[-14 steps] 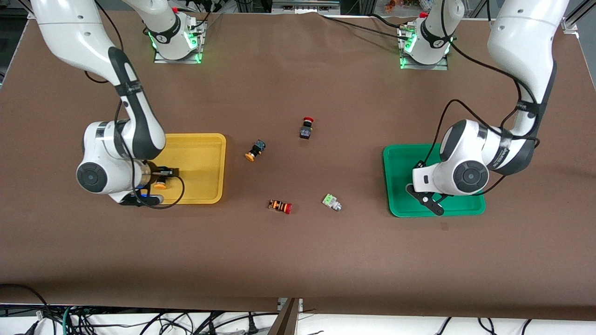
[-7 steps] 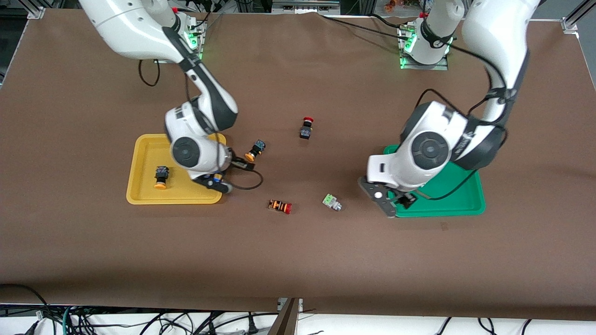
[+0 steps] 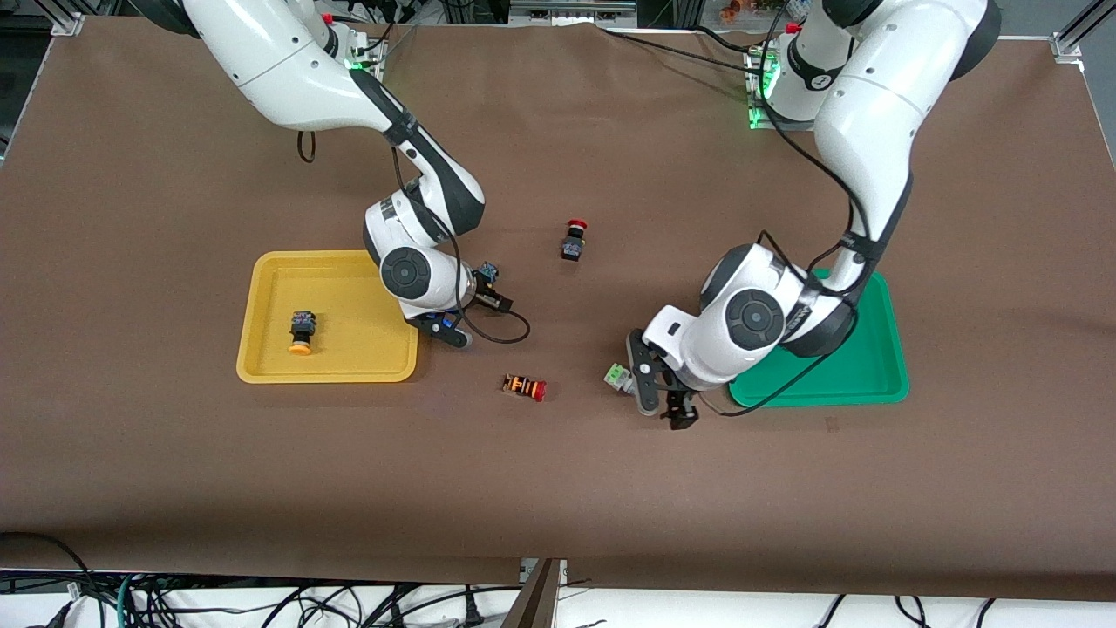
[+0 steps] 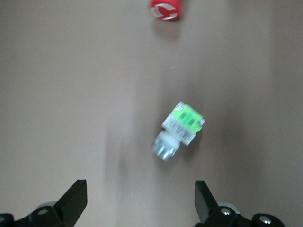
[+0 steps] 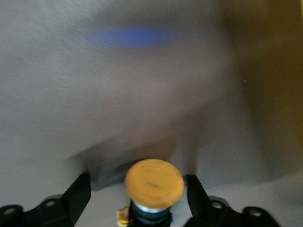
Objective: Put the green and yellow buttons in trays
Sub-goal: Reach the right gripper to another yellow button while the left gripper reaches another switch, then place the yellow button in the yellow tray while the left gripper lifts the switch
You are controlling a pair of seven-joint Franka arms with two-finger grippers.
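A yellow button (image 3: 302, 332) lies in the yellow tray (image 3: 331, 260). A second yellow button (image 3: 485, 272) lies on the table beside that tray, toward the middle. My right gripper (image 3: 482, 295) is low over it and open. In the right wrist view the orange cap (image 5: 154, 183) sits between the spread fingers (image 5: 78, 194) of that gripper (image 5: 137, 198). A green button (image 3: 618, 376) lies on its side beside the green tray (image 3: 872, 371). My left gripper (image 3: 664, 403) hangs open next to it. The left wrist view shows the button (image 4: 182, 127) just ahead of the gripper (image 4: 139, 201). No other green button shows.
A black button with a red cap (image 3: 573, 240) lies near the table's middle. An orange-and-black striped button with a red cap (image 3: 525, 386) lies between the two grippers, and its cap shows in the left wrist view (image 4: 165, 8). My left arm covers part of the green tray.
Both arms swung from their trays toward the table's middle. The right gripper left a yellow button in the yellow tray and now straddles the second one. The left gripper now sits by the green button.
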